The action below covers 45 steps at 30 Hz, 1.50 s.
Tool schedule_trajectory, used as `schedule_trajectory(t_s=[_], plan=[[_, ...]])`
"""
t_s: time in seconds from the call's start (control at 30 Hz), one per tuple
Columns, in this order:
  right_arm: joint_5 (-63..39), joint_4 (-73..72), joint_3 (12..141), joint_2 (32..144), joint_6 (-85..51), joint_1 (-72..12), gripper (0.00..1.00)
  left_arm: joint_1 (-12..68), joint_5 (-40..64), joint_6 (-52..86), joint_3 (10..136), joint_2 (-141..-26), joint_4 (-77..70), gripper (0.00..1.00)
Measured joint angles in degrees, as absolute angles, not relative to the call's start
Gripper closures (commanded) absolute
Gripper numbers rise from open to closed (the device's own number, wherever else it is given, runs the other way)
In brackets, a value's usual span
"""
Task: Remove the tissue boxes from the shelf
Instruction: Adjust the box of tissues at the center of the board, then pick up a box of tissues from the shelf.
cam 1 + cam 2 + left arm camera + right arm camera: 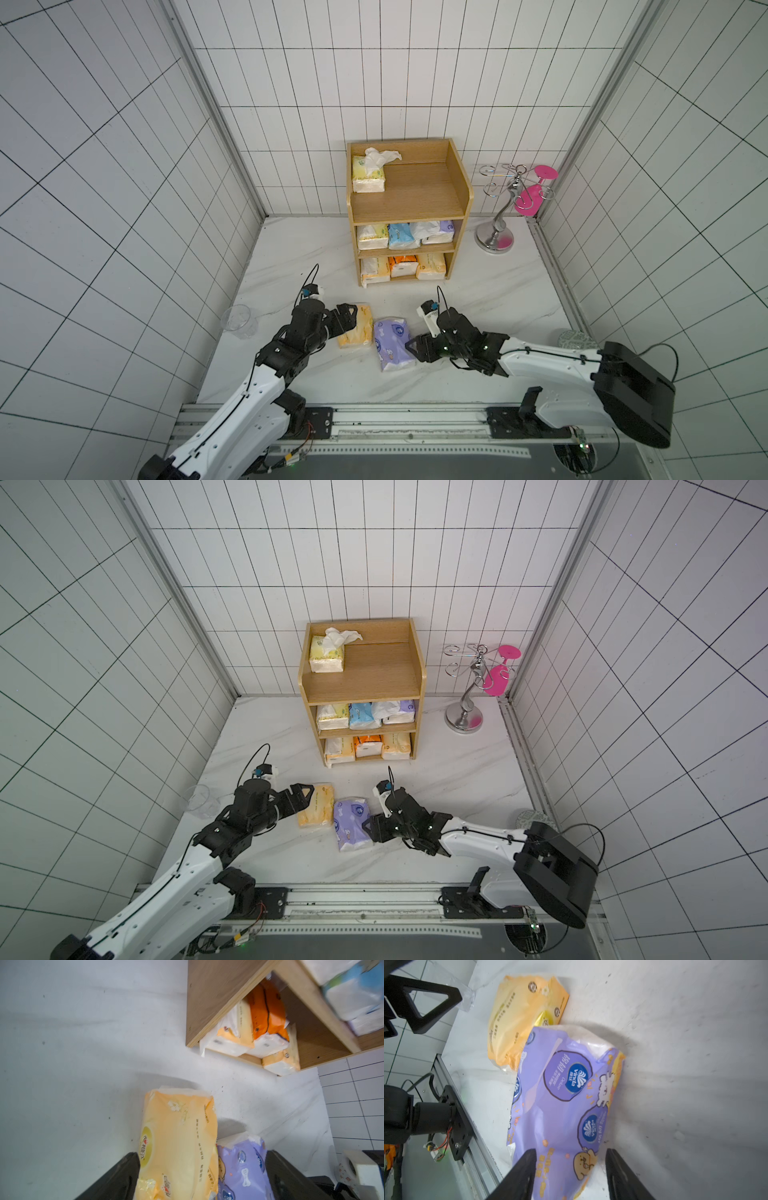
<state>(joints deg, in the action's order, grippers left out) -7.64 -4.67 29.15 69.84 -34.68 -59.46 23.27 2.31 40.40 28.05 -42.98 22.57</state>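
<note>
The light-wood shelf (pixel 415 195) (pixel 374 675) stands at the back. A pale yellow tissue box (pixel 368 176) with white tissue sticking out lies on its top tier. Three boxes fill the middle tier (pixel 401 236) and three the bottom tier (pixel 403 266) (pixel 266 1012). On the table in front lie a peach-orange pack (pixel 356 328) (pixel 178 1142) and a purple pack (pixel 392 343) (pixel 566 1093), side by side. My left gripper (pixel 345 318) (pixel 201 1154) is open wide, above the peach-orange pack. My right gripper (pixel 415 347) (pixel 571 1151) is open around the purple pack's near end, with a gap at one finger.
A clear plastic cup (pixel 239 322) stands left of the left arm. A silver stand (pixel 496 239) with a pink glass (pixel 534 199) is right of the shelf. Tiled walls close three sides. The metal rail (pixel 395 419) runs along the front.
</note>
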Motion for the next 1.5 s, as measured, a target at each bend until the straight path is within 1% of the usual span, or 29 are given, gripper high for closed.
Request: schedule_trajectory(t_s=[0.1, 0.17, 0.23, 0.3, 0.37, 0.47, 0.6, 0.77, 0.9, 1.1, 1.2, 1.5], plan=[[-1.0, 5.5, 33.7, 61.5, -33.2, -58.6, 0.37, 22.8, 1.5, 39.3, 34.2, -45.2, 22.7, 0.02], [1.9, 10.7, 39.5, 57.1, -31.5, -57.1, 0.36, 22.4, 1.1, 39.4, 38.1, -47.4, 22.3, 0.02], [2.9, 13.7, 46.6, 55.3, -29.6, -54.8, 0.36, 22.2, 1.0, 39.8, 40.9, -49.5, 20.6, 0.02], [2.5, 15.2, 55.2, 56.5, -27.9, -51.2, 0.36, 22.0, 1.1, 39.8, 44.0, -52.2, 18.8, 0.02], [0.5, 16.6, 64.1, 60.3, -26.9, -47.2, 0.36, 22.0, 1.1, 39.3, 47.6, -55.6, 18.1, 0.02], [-4.3, 17.3, 78.6, 69.5, -25.6, -42.7, 0.35, 22.0, 1.1, 37.4, 52.7, -59.9, 16.7, 0.02], [-8.8, 18.0, 93.8, 83.1, -24.0, -39.8, 0.35, 21.7, 1.1, 35.9, 53.7, -60.8, 14.4, 0.02], [-11.7, 20.7, 107.3, 97.5, -22.5, -38.2, 0.35, 21.3, 2.1, 35.2, 53.5, -61.1, 13.0, 0.02], [-12.4, 22.5, 113.3, 105.0, -21.2, -37.4, 0.34, 21.3, 3.3, 34.9, 53.2, -62.0, 12.2, 0.02], [-15.1, 23.4, 121.0, 112.5, -20.5, -36.7, 0.33, 21.3, 4.7, 34.9, 51.0, -62.4, 11.1, 0.02], [-16.4, 23.1, 123.5, 114.4, -20.6, -36.7, 0.33, 21.3, 5.1, 35.0, 49.0, -62.4, 10.3, 0.01], [-18.7, 17.1, 125.1, 117.7, -21.4, -36.7, 0.33, 21.3, 9.6, 36.2, 45.9, -62.7, 8.4, 0.02]])
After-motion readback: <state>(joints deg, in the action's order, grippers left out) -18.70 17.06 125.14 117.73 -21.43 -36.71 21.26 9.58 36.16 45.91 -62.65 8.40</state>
